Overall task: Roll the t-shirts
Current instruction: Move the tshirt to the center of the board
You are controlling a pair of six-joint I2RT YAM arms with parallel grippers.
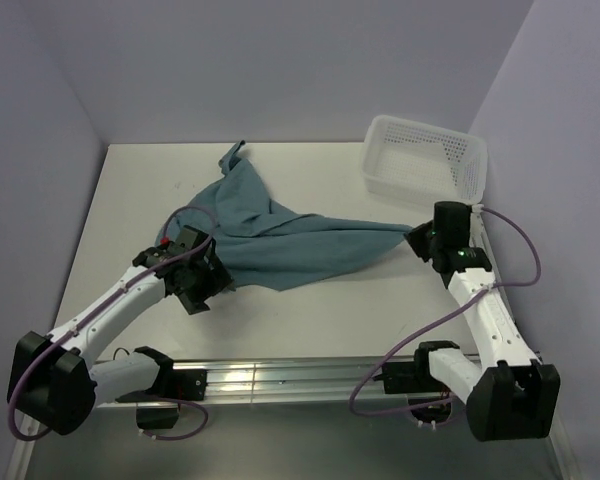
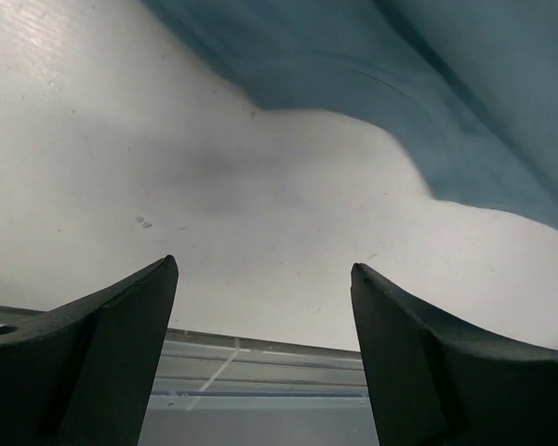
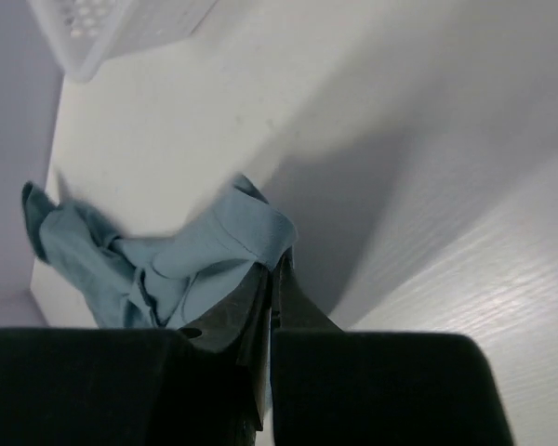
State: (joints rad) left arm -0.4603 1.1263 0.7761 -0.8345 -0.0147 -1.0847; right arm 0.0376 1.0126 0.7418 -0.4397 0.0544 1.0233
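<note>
The table carries everything I'm working with. The t-shirt lies across its middle, not flat. It is drawn into a rough wedge, with one twisted tip pointing to 12 o'clock and a long corner stretched out toward 3 o'clock. The basket sits at the table's 1 o'clock corner, apart from the cloth.

My right gripper is at the shirt's 3 o'clock tip. Its jaws are pinched together on a fold of that corner, and the cloth bunches just ahead of them. My left gripper sits at the shirt's 8 o'clock edge, spread wide and holding nothing. In its wrist view the hem curves across bare table just beyond the fingers.

I judge this to be the spreading step, early in the task, with no rolling begun. Next I'd want the left gripper to close on the hem in front of it. Both arms could then pull apart and lay the shirt flat. The risk is dragging the wrinkles along instead of clearing them.
</note>
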